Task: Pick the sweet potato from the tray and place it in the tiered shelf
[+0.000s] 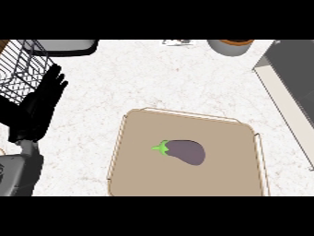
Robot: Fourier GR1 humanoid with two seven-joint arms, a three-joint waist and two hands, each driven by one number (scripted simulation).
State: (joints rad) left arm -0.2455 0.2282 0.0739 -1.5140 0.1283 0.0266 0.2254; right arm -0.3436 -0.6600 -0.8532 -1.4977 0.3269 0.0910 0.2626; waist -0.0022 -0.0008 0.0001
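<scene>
Left hand [40, 103], fingers straight and holding nothing, rests at the left edge. To its right, an eggplant [184, 151], not a sweet potato, lies on the tray [140, 138]. Wire shelf [13, 69] beyond: fingers may snag.

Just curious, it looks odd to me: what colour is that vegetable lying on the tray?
Purple with a green stem, an eggplant by its look; head view.

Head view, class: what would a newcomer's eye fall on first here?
First, the purple eggplant with its green stem, lying alone on the tan tray at lower centre. Next, the black left hand, open with fingers up, at the left beside a wire rack.
</scene>
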